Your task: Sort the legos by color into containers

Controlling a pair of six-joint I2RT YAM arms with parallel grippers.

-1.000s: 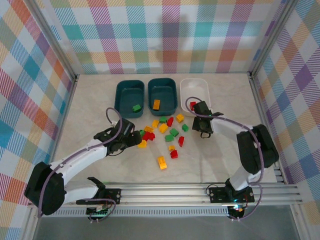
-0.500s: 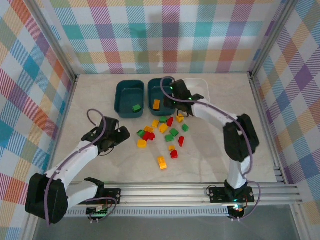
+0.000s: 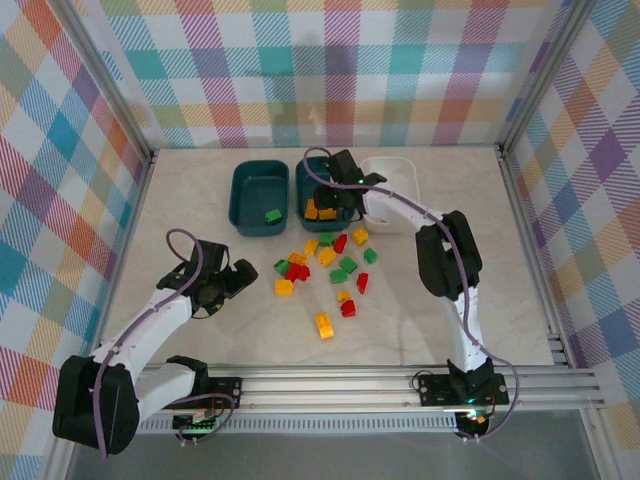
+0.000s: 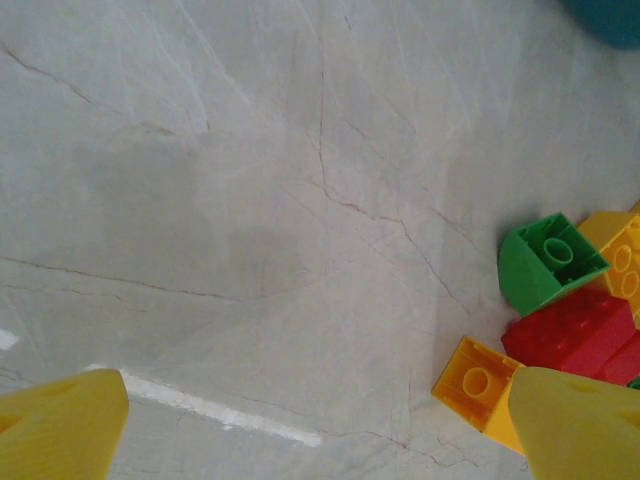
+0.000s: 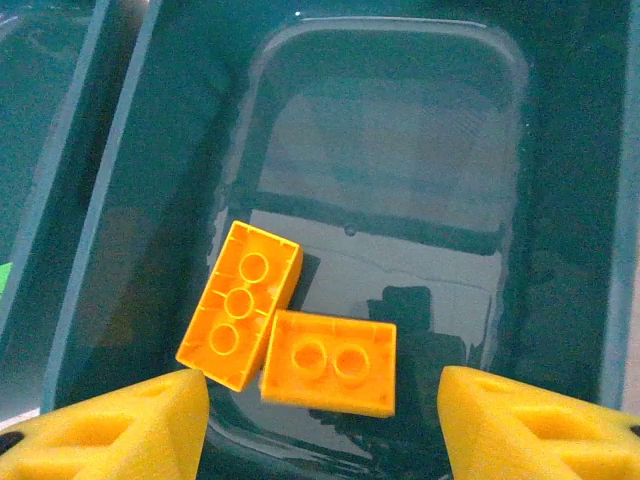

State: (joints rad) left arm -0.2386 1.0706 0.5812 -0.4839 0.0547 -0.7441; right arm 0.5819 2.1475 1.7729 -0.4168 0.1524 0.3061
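Currently right claw (image 3: 338, 192) hangs released, empty, over middle dark teal plastic bin (image 5: 130, 200); two orange studded bricks (image 5: 240, 305) lie inside. Left claw (image 4: 318, 410), spread wide above pale veined counter (image 4: 250, 200), risks pinching mixed colours from tightly packed loose bricks (image 3: 325, 265)

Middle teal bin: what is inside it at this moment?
Two orange bricks lie side by side on the floor of the middle teal bin. From above, the right gripper covers part of that floor.

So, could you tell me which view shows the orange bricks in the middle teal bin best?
The right wrist view: both orange bricks lie large and sharp, side by side on the floor of the middle teal bin. The top external view shows them as a small orange patch.
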